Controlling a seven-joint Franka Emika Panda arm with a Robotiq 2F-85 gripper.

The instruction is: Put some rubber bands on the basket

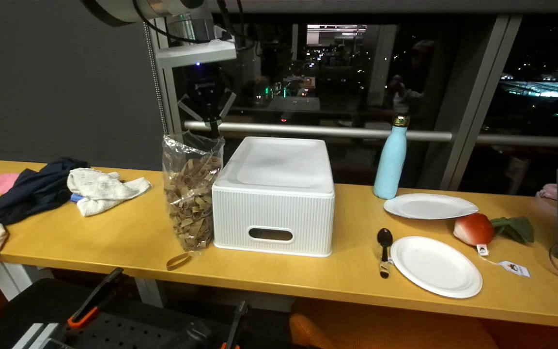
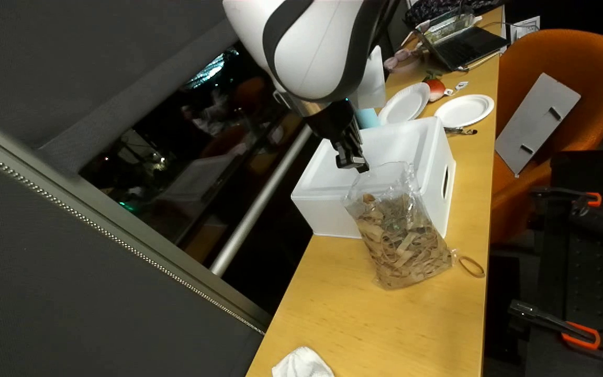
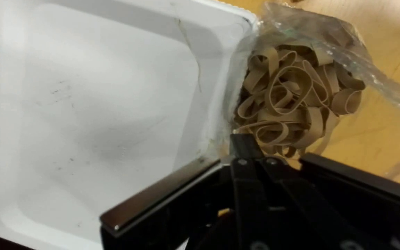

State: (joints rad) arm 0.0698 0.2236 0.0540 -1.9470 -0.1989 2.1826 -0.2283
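Note:
The white ribbed basket [image 1: 274, 208] stands on the table with a flat, shallowly recessed top facing up; it also shows in an exterior view [image 2: 333, 214] and in the wrist view [image 3: 99, 86]. A clear open plastic bag of tan rubber bands [image 1: 189, 194] stands against its side, also in an exterior view [image 2: 401, 241] and in the wrist view [image 3: 290, 93]. One loose rubber band [image 1: 178, 261] lies by the bag's foot. My gripper [image 3: 245, 146] points down at the bag's mouth beside the basket, fingers together. No rubber band shows between them; whether they touch the plastic is unclear.
A light blue bottle [image 1: 390, 160], two white plates [image 1: 436, 266], a black spoon [image 1: 384, 247] and a red-white vegetable [image 1: 473, 229] stand or lie beyond the basket. Cloths [image 1: 102, 186] lie on the bag's side. A metal rail [image 1: 356, 132] runs along the window behind.

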